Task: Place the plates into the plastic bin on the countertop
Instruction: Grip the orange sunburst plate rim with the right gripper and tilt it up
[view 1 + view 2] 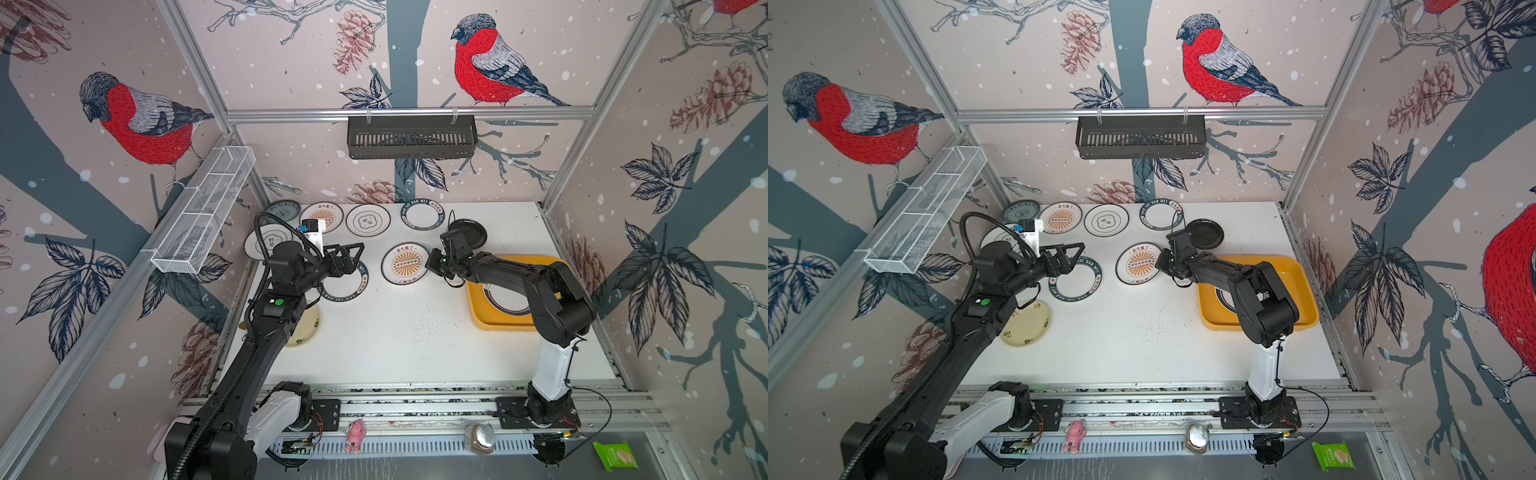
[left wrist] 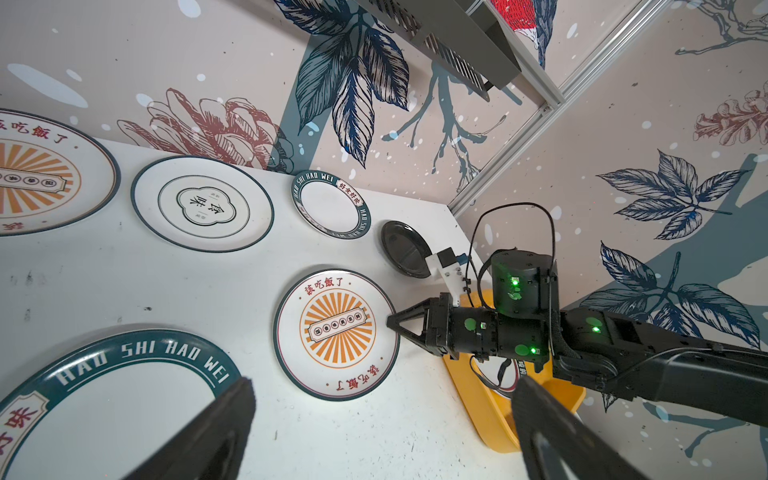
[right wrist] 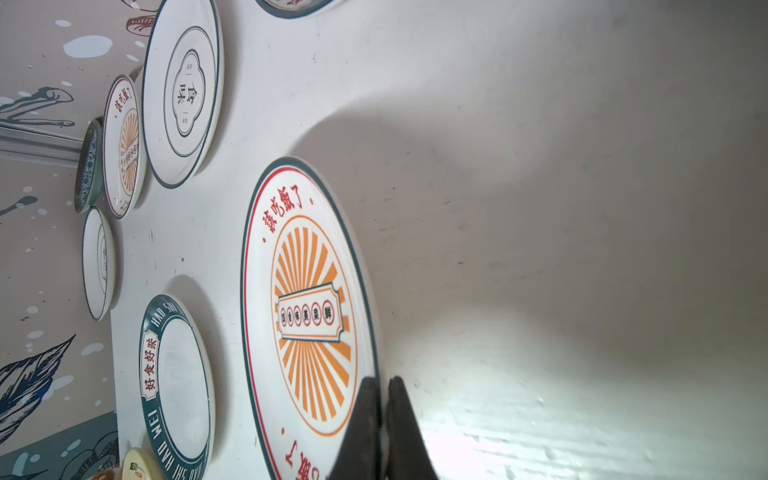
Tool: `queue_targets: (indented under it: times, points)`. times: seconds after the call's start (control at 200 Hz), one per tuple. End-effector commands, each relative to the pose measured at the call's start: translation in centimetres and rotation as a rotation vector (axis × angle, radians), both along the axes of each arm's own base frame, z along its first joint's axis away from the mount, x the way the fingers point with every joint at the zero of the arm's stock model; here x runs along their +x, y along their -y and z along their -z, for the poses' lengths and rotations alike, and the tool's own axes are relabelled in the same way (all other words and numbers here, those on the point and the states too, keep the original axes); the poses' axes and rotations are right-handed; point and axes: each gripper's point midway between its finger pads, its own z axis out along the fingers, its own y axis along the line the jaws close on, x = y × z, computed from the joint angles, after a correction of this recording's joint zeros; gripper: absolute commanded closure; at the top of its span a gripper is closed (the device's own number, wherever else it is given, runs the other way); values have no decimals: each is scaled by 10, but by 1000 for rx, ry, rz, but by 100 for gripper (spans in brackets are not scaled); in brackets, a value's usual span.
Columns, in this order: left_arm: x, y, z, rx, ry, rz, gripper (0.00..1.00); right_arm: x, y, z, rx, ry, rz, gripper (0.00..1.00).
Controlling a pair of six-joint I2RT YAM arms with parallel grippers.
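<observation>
My right gripper (image 3: pixel 383 386) is shut on the near rim of a white orange-sunburst plate (image 1: pixel 405 264) (image 3: pixel 307 291) lying mid-countertop, one finger on each side of the edge. The left wrist view shows the same grip on the plate (image 2: pixel 336 332). The yellow-orange plastic bin (image 1: pixel 478 309) (image 1: pixel 1208 309) sits to its right with a dark-rimmed plate (image 1: pixel 505 301) inside, partly hidden by the right arm. My left gripper (image 1: pixel 358 255) (image 2: pixel 382 386) hangs open and empty above a lettered-rim plate (image 1: pixel 345 286). Several more plates line the back of the countertop (image 1: pixel 415 332).
A black plate (image 1: pixel 467 233) lies just behind the right wrist. A cream plate (image 1: pixel 305 328) sits under the left arm. A black slotted basket (image 1: pixel 411 137) hangs on the back wall, and a white wire basket (image 1: pixel 203 216) on the left wall.
</observation>
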Motion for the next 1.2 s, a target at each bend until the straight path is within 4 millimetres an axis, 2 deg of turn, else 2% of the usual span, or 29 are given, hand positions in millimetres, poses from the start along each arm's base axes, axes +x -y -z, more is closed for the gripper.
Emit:
queue_targets:
  times: [0.0,0.32,0.505,0.645,0.826,1.006,1.196]
  points:
    - [7,-4,-1,2,2,-31,3,-9,14,-2,-75,-6,3,98]
    - [13,11,17,-45,-62,43,3,-16,16,-53,-51,98,-44,99]
    - [15,25,27,-30,-98,76,4,-21,17,-71,-39,133,-70,99]
    - [16,44,38,25,-132,100,3,-26,20,-84,-28,162,-77,99]
    - [17,66,43,4,-147,161,3,-34,36,-100,-17,195,-53,99]
    - [16,86,50,9,-164,203,4,-47,58,-107,-17,205,-22,99]
    - [12,123,54,45,-146,288,4,-60,87,-114,-5,214,20,99]
